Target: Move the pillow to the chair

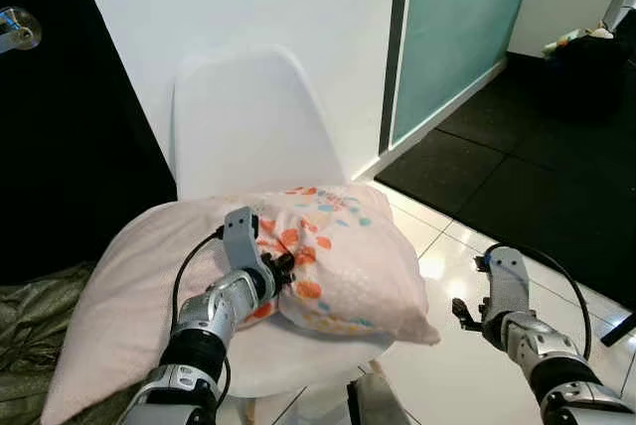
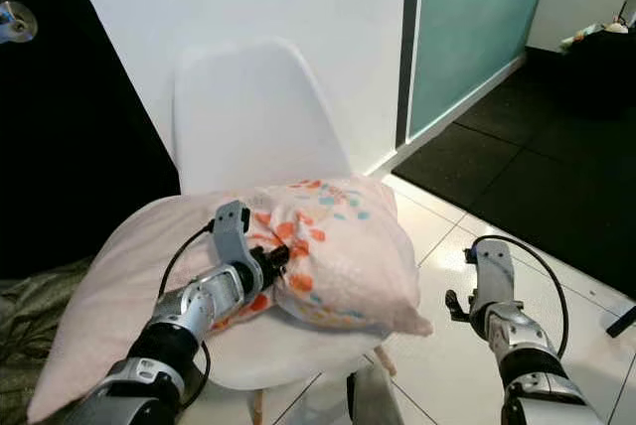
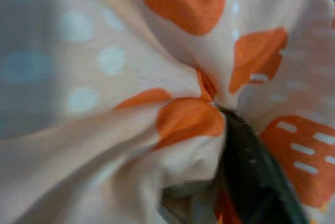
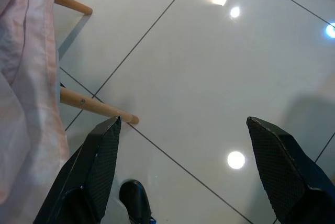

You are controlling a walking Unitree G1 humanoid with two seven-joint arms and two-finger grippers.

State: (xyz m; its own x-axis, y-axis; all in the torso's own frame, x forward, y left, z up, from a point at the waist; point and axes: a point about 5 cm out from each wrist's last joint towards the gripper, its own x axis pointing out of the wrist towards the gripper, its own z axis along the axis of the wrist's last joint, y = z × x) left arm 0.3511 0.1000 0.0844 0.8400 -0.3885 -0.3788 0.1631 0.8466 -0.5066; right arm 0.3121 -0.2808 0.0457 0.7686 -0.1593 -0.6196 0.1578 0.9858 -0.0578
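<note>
Pinching a fold of the pillow (image 1: 328, 256), the left end effector (image 1: 281, 271) should let go only once the pillow rests flat and centred on the chair (image 1: 248, 117) seat. Beside the chair, the right end effector (image 4: 183, 166) hangs spread above the floor (image 4: 209, 67).

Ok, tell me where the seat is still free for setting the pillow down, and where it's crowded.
Little of the seat is free. The chair shows bare only at its backrest and a front strip of seat below the pillow. The pillow's pale pink end covers the seat's left side. The left gripper pinches the pillow's fabric there. The white floor tiles by the right gripper lie bare.
</note>
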